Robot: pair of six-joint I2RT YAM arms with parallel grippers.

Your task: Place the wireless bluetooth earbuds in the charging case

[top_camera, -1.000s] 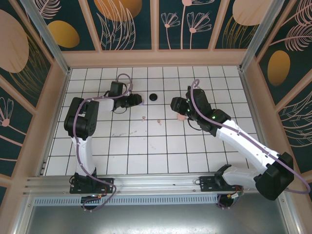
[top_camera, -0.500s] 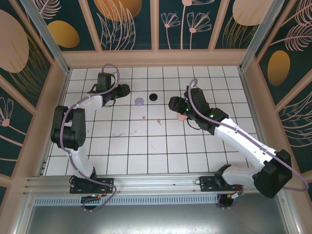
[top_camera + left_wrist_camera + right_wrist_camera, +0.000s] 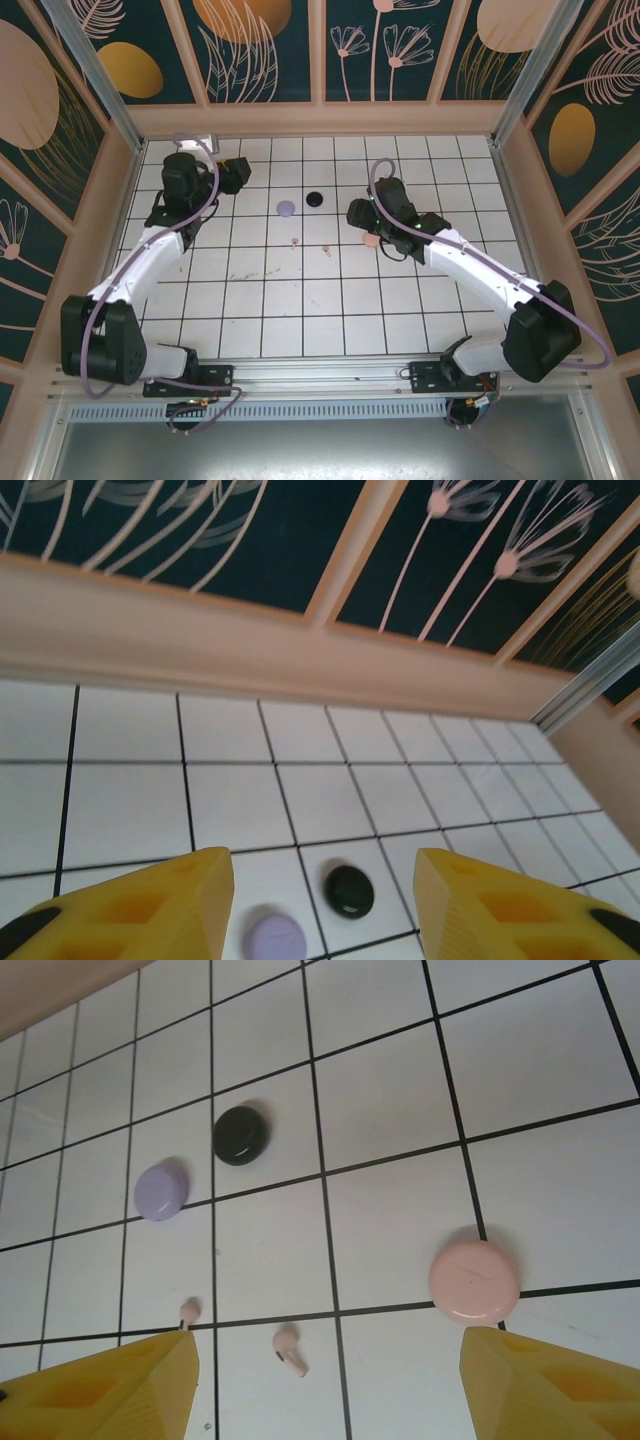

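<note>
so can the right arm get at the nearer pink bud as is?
Probably yes. The right gripper is open, and the bud lies alone on bare tile just ahead, between the lines of its fingers. The pink case sits off to one side, apart from the bud, and nothing lies in the way.

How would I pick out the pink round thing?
On the white tiled table, three small discs lie in the far half. The pink disc is the rightmost, beside the right arm; its neighbours are a purple disc and a black disc.
</note>
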